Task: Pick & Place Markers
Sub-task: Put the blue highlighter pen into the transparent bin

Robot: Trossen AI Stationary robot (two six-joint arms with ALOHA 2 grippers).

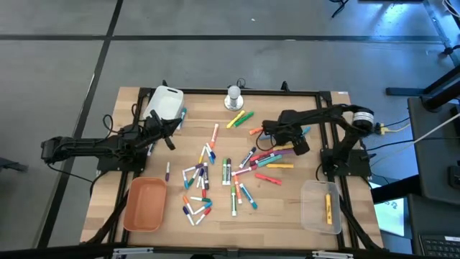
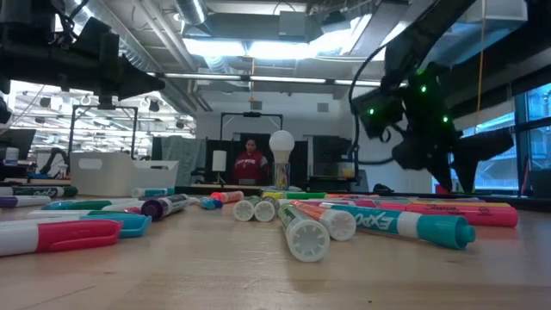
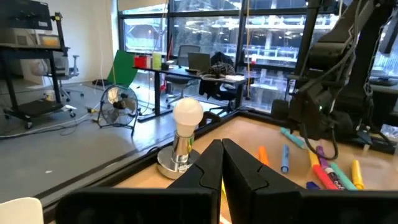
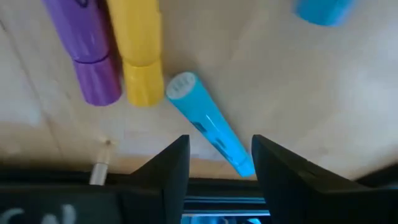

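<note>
Dozens of thin coloured markers (image 1: 228, 175) lie scattered mid-table, a light-blue plastic marker (image 4: 208, 122) between the right gripper's (image 4: 219, 158) spread fingers at three o'clock, the left gripper (image 3: 221, 163) closed empty at ten o'clock.

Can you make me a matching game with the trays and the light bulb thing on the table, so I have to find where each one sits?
High view, table corners and edges.

Things:
1. orange tray
2. clear tray
3. white tray
4. bulb-shaped lamp

Places or states:
A. near right corner, with a yellow marker inside
B. middle of the far edge, standing upright
C. near left corner, nothing inside
D. far left corner, beside the left gripper

Pairs: 1-C, 2-A, 3-D, 4-B
</note>
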